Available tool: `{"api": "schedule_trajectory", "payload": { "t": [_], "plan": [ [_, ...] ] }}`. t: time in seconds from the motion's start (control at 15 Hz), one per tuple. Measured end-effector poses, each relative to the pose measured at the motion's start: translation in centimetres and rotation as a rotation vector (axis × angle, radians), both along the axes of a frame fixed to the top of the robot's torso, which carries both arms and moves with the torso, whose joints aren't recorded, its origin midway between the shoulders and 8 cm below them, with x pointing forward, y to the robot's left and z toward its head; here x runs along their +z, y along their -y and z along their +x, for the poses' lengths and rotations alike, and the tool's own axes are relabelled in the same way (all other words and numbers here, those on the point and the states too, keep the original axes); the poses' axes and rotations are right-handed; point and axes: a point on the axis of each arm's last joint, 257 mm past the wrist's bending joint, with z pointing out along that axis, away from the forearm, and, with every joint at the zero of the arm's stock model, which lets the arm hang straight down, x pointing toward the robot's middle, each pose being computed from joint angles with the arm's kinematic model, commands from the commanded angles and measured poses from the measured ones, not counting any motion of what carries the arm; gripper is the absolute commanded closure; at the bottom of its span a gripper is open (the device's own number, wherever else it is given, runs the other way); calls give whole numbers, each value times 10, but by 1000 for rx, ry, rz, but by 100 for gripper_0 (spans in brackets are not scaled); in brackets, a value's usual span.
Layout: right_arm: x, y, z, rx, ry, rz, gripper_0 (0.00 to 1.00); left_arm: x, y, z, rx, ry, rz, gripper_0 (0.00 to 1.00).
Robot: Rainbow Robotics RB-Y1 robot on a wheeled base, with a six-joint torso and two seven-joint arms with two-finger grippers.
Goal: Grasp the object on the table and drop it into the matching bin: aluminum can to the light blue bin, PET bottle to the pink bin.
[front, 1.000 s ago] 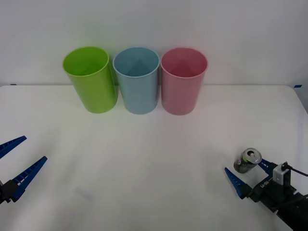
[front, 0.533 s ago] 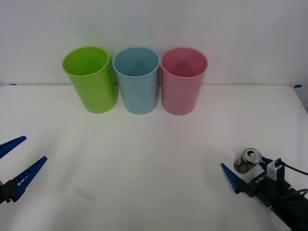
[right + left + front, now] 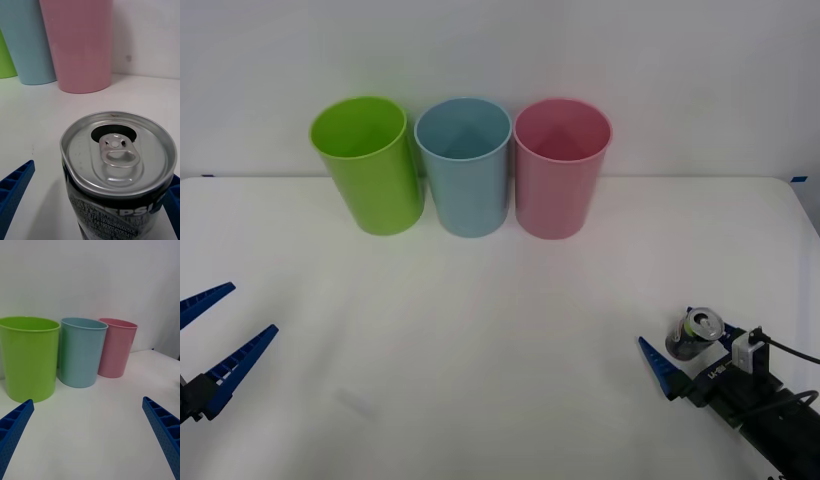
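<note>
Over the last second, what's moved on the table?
The right gripper slid a little further around the can, its near finger shifting slightly left; the fingers are open either side of the can, not yet closed on it. The can stands upright where it was. The left gripper, open at the left edge, and the green, blue and pink bins stayed put.

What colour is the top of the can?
Silver, on the aluminum can; clearest in the right wrist view.
</note>
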Motion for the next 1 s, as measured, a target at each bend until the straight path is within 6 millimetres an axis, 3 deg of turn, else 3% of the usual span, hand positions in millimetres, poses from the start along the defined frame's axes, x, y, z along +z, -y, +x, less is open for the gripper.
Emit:
{"api": "schedule_trajectory", "payload": {
  "t": [0.07,0.13,0.67,1.0],
  "plan": [
    [0,0,0,-1,2,0,95,0,0,0,0,0,0,0],
    [1,0,0,-2,5,0,100,0,0,0,0,0,0,0],
    [5,-3,-1,11,24,1,100,0,0,0,0,0,0,0],
    [29,-15,5,48,76,11,100,0,0,0,0,0,0,0]
  ]
}}
